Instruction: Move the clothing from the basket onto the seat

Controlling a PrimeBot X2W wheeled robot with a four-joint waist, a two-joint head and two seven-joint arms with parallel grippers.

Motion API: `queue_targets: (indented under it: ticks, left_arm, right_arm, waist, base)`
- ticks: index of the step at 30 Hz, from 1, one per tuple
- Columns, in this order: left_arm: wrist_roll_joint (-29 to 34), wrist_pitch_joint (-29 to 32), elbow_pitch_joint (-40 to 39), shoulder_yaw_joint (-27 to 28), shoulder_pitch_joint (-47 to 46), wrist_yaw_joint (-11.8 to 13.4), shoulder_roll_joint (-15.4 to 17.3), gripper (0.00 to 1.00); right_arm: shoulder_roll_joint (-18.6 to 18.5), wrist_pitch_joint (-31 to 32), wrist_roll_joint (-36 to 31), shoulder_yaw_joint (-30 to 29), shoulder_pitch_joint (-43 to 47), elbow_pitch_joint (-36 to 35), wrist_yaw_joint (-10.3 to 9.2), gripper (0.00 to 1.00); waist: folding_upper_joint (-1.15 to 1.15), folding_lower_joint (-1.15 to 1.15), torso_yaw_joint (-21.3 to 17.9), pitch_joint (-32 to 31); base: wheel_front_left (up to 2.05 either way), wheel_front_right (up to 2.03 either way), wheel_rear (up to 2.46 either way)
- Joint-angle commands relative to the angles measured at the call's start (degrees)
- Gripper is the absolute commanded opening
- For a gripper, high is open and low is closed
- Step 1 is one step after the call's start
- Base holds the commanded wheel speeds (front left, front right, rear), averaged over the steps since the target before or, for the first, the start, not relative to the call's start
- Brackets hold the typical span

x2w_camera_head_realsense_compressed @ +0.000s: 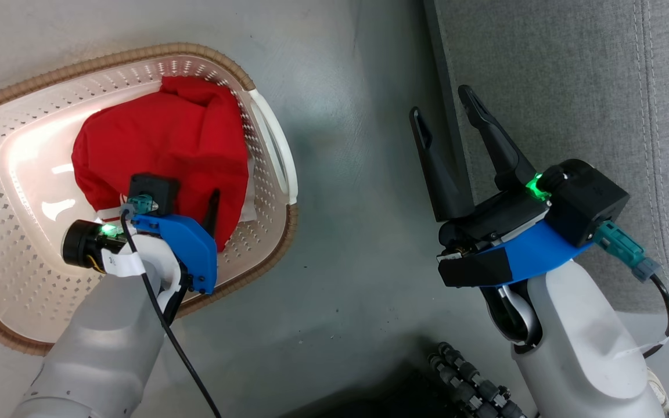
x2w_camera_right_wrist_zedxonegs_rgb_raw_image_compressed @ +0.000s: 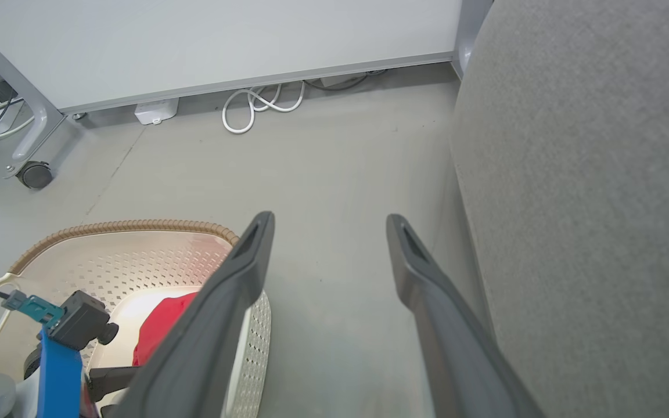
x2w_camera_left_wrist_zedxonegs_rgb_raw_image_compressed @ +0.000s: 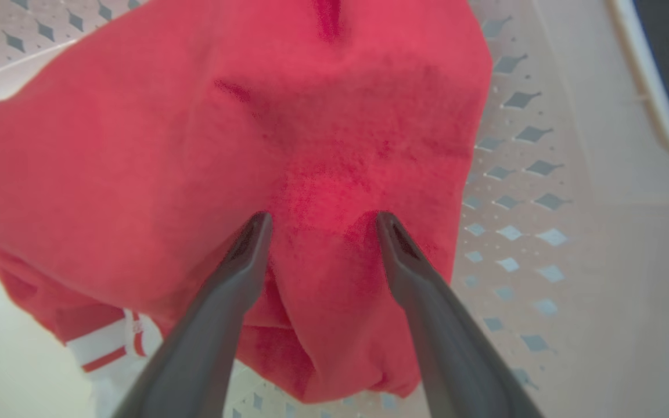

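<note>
The basket point(x2w_camera_head_realsense_compressed: 108, 61) stands on the floor at the left, holding a heap of red clothing point(x2w_camera_head_realsense_compressed: 166, 139). My left gripper point(x2w_camera_left_wrist_zedxonegs_rgb_raw_image_compressed: 320, 223) is down inside it, open, both fingers just above the red clothing point(x2w_camera_left_wrist_zedxonegs_rgb_raw_image_compressed: 311, 145). A white piece with red stripes point(x2w_camera_left_wrist_zedxonegs_rgb_raw_image_compressed: 108, 342) peeks out underneath. In the head view one left finger point(x2w_camera_head_realsense_compressed: 213, 210) shows against the fabric. My right gripper point(x2w_camera_head_realsense_compressed: 442, 103) hangs open and empty over the floor, by the edge of the grey seat point(x2w_camera_head_realsense_compressed: 572, 87). The seat point(x2w_camera_right_wrist_zedxonegs_rgb_raw_image_compressed: 590, 203) runs along the right of the right wrist view.
Bare grey floor point(x2w_camera_head_realsense_compressed: 346, 174) separates basket and seat. A white wall panel, coiled white cables point(x2w_camera_right_wrist_zedxonegs_rgb_raw_image_compressed: 253, 107) and a caster wheel point(x2w_camera_right_wrist_zedxonegs_rgb_raw_image_compressed: 35, 174) lie beyond the basket. Black ribbed hoses point(x2w_camera_head_realsense_compressed: 468, 377) show at the bottom by my base.
</note>
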Motion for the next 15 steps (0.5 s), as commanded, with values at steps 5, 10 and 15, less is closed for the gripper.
queue_targets:
  ticks: [5, 10, 15]
  left_arm:
    - [-0.74, 1.02, 3.32, 0.13, -2.19, 0.62, -1.17, 1.00]
    - [0.00, 1.19, 5.41, -0.69, -3.33, 1.82, -1.89, 1.00]
    - [0.54, -0.90, 6.33, -1.30, -4.04, 3.19, -2.08, 1.00]
  right_arm:
    - [0.09, -0.45, 0.48, 0.25, -0.48, -0.01, 0.01, 1.00]
    - [0.09, -0.62, 0.51, 0.21, -0.46, -0.07, 0.01, 1.00]
    - [0.09, -0.71, 0.49, 0.05, -0.57, 0.10, 0.01, 1.00]
  waist:
    - [0.00, -0.01, 0.04, 0.48]
    - [0.00, -0.01, 0.13, 0.90]
    - [0.00, -0.01, 0.36, 1.02]
  base:
    - [0.00, 0.00, 0.00]
    - [0.00, 0.00, 0.00]
    - [0.00, 0.00, 0.00]
